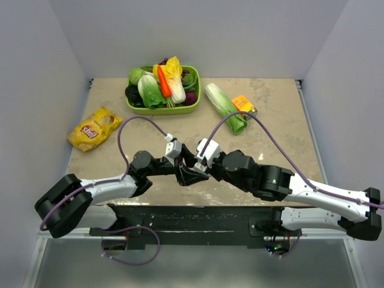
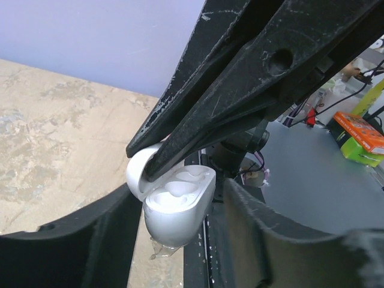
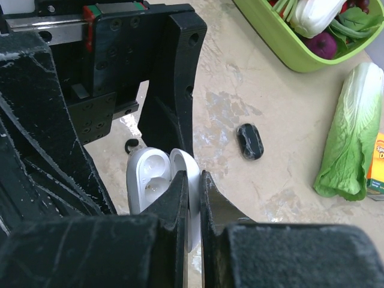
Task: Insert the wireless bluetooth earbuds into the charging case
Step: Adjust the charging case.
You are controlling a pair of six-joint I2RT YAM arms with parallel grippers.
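Two grippers meet over the middle of the table (image 1: 282,120). The left gripper (image 2: 183,207) has its fingers open around the white charging case (image 2: 180,222), which has the lid swung open. The right gripper (image 3: 193,195) has its fingers almost together, pinching the lid's rim. I cannot tell whether any earbuds sit in the wells. A black oval piece (image 3: 249,141) lies on the tabletop just beyond, near a leafy green vegetable (image 3: 354,138).
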